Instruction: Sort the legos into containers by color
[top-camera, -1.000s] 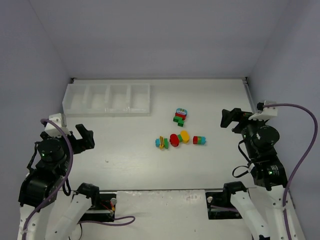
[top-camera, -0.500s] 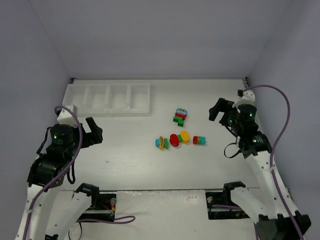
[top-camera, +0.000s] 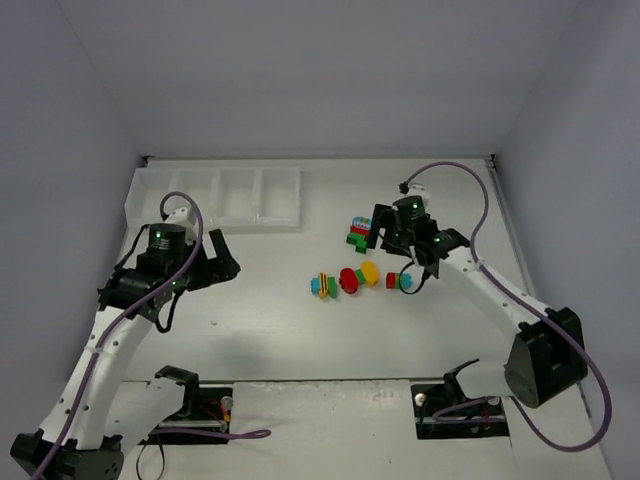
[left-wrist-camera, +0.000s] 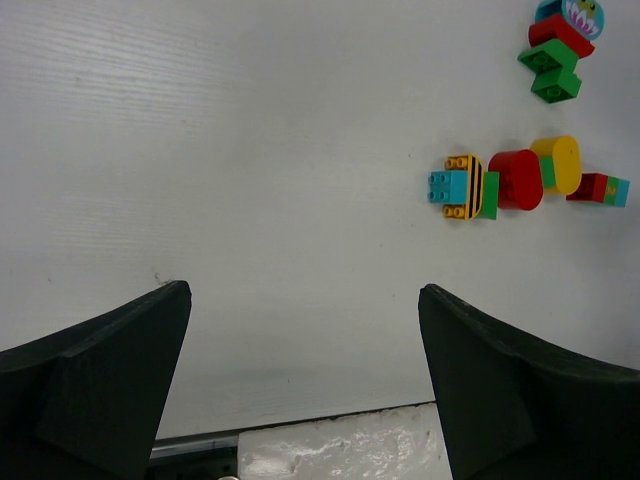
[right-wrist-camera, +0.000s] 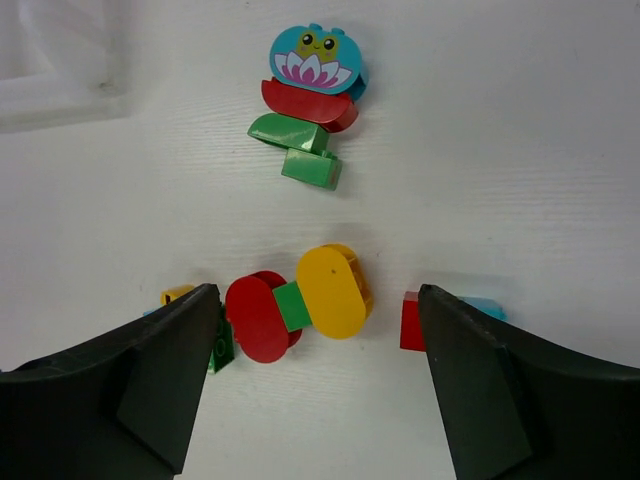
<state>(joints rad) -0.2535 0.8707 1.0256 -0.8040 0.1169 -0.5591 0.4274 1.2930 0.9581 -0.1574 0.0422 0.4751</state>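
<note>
Now both arms have swung in toward the legos (top-camera: 360, 277), right gripper (right-wrist-camera: 320, 390) above them, left gripper (left-wrist-camera: 300, 390) farther off, both gaping empty, so a first pick looks imminent.

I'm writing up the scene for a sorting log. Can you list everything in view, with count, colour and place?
tray: one, translucent white, four compartments in a row, far left of the table; no bricks seen inside.
flower-face stack: one, cyan, red and green, farthest of the bricks.
striped stack: one, cyan, yellow with black stripes, green; left end of the nearer row.
round-brick stack: one, red, green, yellow; middle of that row.
red-cyan stack: one, right end of the row.
table: one, white.
left gripper: one, black, open, over bare table left of the bricks.
right gripper: one, black, open, above the round-brick stack.
</note>
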